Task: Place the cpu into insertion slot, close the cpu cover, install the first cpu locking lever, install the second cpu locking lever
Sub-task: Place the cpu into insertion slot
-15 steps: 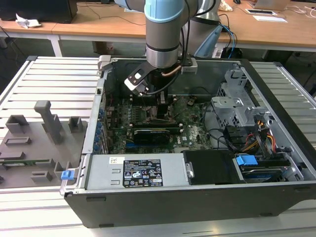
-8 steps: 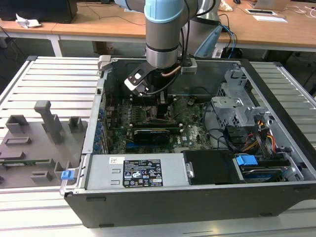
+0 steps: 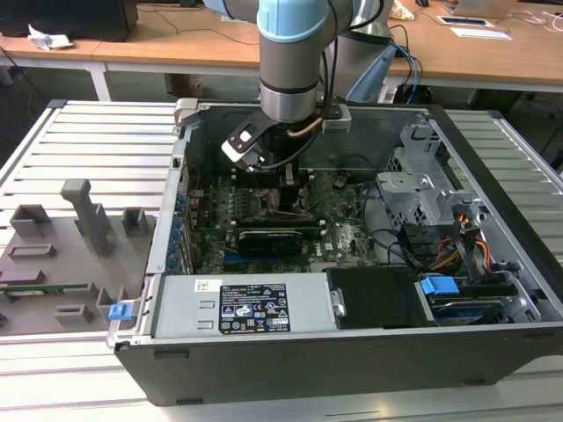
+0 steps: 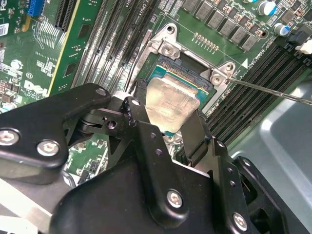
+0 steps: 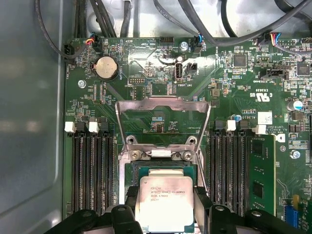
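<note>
- ribbed grey metal table (image 3: 88,132), wooden desks behind; open computer case (image 3: 308,365) lying flat on it, green motherboard (image 3: 343,220) exposed near the centre of the exterior view.
- arm (image 3: 295,53) reaching down from the upper centre of the exterior view into the case.
- gripper (image 4: 169,114) closed to chip width, black fingers (image 4: 197,130) clamped on two opposite edges of the cpu (image 4: 170,100); silver top facing both wrist cameras.
- cpu between the fingertips and directly over the insertion slot (image 4: 187,62); chip edges roughly square to the socket rim.
- resting in the socket or held just above it: cannot tell.
- cpu cover (image 5: 163,103) hinged open, standing beyond the slot on the side away from the gripper, window frame clear of the chip.
- thin metal rod (image 4: 273,93), probably a locking lever, lying out to one side of the socket, not latched.
- long memory slots (image 5: 92,165) flanking the socket on both sides, apart from the fingers.
- governing relation: slot straight below the held chip along the gripper's own axis, no sideways offset visible.
- judged state of work: placing step in hand; cover and both levers not yet done.
</note>
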`<state>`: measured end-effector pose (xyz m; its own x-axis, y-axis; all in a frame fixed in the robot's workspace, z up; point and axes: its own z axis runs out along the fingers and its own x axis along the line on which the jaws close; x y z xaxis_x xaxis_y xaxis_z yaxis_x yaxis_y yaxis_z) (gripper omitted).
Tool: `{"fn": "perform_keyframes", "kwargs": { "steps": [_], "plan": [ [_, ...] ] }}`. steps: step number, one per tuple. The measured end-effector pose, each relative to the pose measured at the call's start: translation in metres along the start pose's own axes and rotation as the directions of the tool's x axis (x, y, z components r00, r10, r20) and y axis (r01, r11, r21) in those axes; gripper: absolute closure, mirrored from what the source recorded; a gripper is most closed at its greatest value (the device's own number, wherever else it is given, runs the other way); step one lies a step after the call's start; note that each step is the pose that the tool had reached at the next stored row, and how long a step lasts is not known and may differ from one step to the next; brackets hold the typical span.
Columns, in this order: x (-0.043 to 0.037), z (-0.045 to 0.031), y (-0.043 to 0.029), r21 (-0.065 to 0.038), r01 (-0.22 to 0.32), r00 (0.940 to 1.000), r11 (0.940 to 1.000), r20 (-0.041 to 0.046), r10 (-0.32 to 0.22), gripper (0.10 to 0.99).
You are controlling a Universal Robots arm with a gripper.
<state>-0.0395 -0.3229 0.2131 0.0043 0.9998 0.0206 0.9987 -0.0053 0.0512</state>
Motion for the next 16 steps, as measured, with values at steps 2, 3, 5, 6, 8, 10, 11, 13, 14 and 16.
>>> {"fn": "perform_keyframes", "kwargs": {
  "steps": [2, 3, 5, 6, 8, 10, 11, 13, 14, 16],
  "plan": [
    [0.0, 0.0004, -0.0001, 0.0, 0.0, 1.0, 1.0, 0.0001, 0.0, 0.557],
    [0.0002, 0.0006, -0.0001, 0.0, 0.0, 1.0, 1.0, -0.0001, 0.0, 0.557],
    [0.0003, 0.0008, -0.0001, 0.0, 0.0, 1.0, 1.0, 0.0, 0.0, 0.557],
    [0.0005, 0.0011, -0.0002, 0.0, 0.0, 1.0, 1.0, -0.0001, 0.0, 0.557],
    [0.0019, 0.0014, -0.0003, 0.0, 0.0, 1.0, 1.0, -0.0001, 0.0, 0.557],
    [0.0027, 0.0019, -0.001, 0.0, 0.0, 1.0, 1.0, -0.0001, 0.0, 0.557],
    [0.0028, 0.0031, -0.0018, 0.0, -0.001, 1.0, 1.0, 0.0, 0.001, 0.557],
    [0.0027, 0.0052, -0.0019, 0.0, -0.003, 1.0, 1.0, 0.0001, 0.003, 0.557],
    [0.0027, 0.0062, -0.0019, 0.0, -0.005, 1.0, 1.0, 0.0002, 0.005, 0.557],
    [0.0027, 0.0068, -0.0013, 0.0, -0.007, 1.0, 1.0, 0.0004, 0.007, 0.557]
  ]
}}
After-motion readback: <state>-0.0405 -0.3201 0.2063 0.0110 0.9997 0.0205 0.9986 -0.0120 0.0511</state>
